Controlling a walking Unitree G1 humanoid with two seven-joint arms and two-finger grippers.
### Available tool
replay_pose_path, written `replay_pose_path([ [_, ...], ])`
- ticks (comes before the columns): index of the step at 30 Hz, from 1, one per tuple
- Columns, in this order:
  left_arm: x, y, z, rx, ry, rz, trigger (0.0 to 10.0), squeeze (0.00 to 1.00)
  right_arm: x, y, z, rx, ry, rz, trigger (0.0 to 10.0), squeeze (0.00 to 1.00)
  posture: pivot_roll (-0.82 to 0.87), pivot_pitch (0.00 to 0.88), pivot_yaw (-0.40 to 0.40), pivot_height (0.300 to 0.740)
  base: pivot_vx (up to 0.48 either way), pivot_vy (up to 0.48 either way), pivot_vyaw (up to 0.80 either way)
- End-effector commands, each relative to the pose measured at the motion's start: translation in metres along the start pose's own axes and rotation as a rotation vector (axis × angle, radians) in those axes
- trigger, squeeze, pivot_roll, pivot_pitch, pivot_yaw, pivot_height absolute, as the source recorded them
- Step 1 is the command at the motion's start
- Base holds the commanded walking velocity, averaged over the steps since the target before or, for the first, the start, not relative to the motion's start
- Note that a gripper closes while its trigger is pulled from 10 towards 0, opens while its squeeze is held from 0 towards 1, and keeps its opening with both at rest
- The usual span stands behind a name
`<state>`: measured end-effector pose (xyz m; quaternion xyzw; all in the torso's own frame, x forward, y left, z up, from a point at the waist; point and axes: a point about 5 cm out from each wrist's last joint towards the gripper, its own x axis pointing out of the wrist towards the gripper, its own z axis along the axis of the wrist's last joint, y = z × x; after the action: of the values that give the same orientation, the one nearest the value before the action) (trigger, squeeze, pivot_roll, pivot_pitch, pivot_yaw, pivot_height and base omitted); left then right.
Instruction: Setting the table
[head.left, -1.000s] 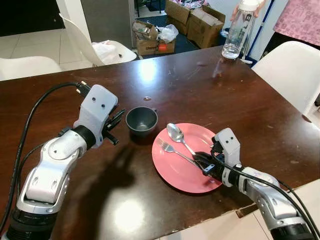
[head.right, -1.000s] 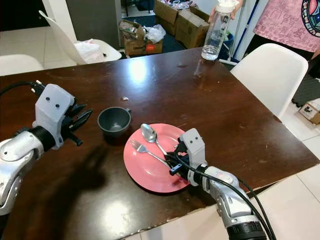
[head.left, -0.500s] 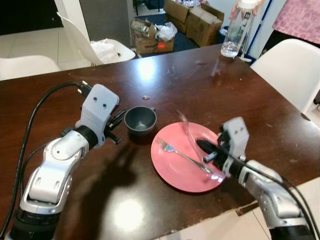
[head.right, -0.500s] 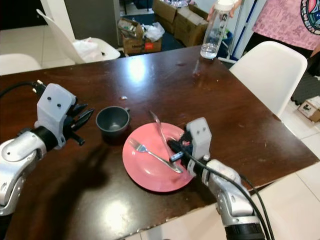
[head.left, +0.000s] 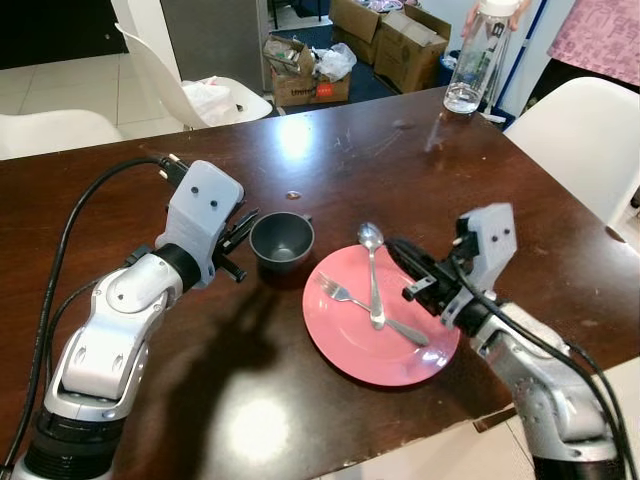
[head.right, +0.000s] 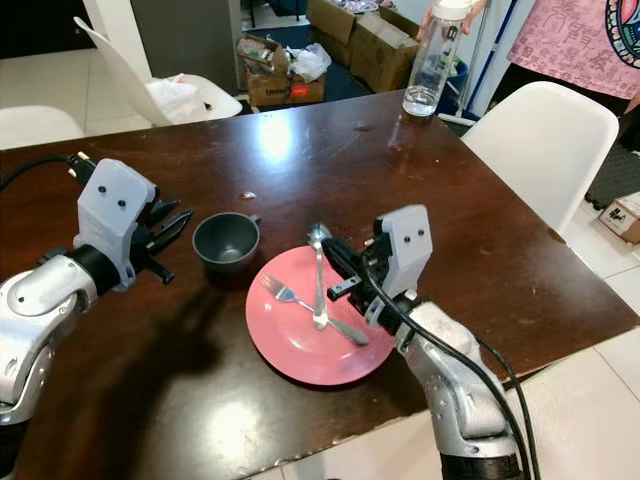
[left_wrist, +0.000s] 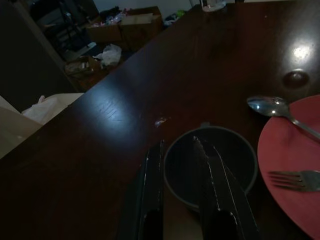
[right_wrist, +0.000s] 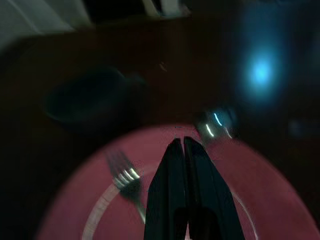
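Note:
A pink plate (head.left: 345, 345) lies on the dark wooden table (head.left: 400, 170). On it a fork (head.left: 345, 293) lies slantwise, and a spoon (head.left: 373, 270) lies across the fork with its bowl at the plate's far rim. My right gripper (head.left: 395, 247) hovers shut just above the plate's right part, beside the spoon's bowl, with nothing seen between its fingers (right_wrist: 172, 165). A dark grey cup (head.left: 283, 240) stands left of the plate. My left gripper (head.left: 243, 238) is open at the cup's left side, with its fingertips just short of the cup.
A person's hand holds a clear water bottle (head.left: 476, 60) at the table's far right edge. White chairs (head.left: 585, 135) stand right of and behind the table. Cardboard boxes (head.left: 400, 45) sit on the floor beyond. The table's near edge is close below the plate.
My right gripper lifted the spoon's handle and swung it; the spoon now lies across the fork, out of the gripper, which rose up and back. The left gripper edged closer to the cup.

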<state>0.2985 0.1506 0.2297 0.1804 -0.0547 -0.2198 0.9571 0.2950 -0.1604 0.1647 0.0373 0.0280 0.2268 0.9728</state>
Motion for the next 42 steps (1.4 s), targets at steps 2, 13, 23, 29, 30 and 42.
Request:
replay_pose_path([
  [2, 0.0, -0.005, -0.005, -0.016, 0.026, -0.016, 10.0, 0.0, 0.004, -0.02, -0.02, 0.083, 0.072, -0.129, 10.0, 1.0, -0.03, 0.094, 0.093, 0.74, 0.0, 0.0, 0.0],
  [13, 0.0, -0.002, 0.001, -0.002, 0.019, -0.021, 10.0, 0.0, 0.047, -0.03, -0.009, 0.269, 0.069, -0.079, 10.0, 1.0, 0.01, 0.118, 0.091, 0.74, 0.0, 0.0, 0.0],
  [23, -0.03, -0.012, 0.006, 0.085, 0.044, -0.353, 10.0, 0.0, 0.065, -0.012, -0.025, 0.242, 0.253, 0.052, 10.0, 0.0, 0.03, 0.133, 0.063, 0.74, 0.0, 0.0, 0.0],
  [29, -0.017, -0.028, 0.003, 0.047, 0.029, -0.372, 10.0, 0.0, 0.066, -0.016, -0.044, 0.226, 0.331, -0.023, 10.0, 0.0, 0.02, 0.127, 0.063, 0.74, 0.0, 0.0, 0.0],
  [30, -0.015, -0.03, 0.003, 0.043, 0.027, -0.369, 10.0, 0.0, 0.066, -0.016, -0.045, 0.233, 0.331, -0.026, 10.0, 0.0, 0.02, 0.127, 0.063, 0.74, 0.0, 0.0, 0.0],
  [42, -0.008, -0.045, 0.005, 0.011, 0.001, -0.374, 10.0, 0.0, 0.072, 0.003, -0.059, 0.188, 0.458, 0.136, 0.2, 0.0, 0.02, 0.124, 0.036, 0.74, 0.0, 0.0, 0.0],
])
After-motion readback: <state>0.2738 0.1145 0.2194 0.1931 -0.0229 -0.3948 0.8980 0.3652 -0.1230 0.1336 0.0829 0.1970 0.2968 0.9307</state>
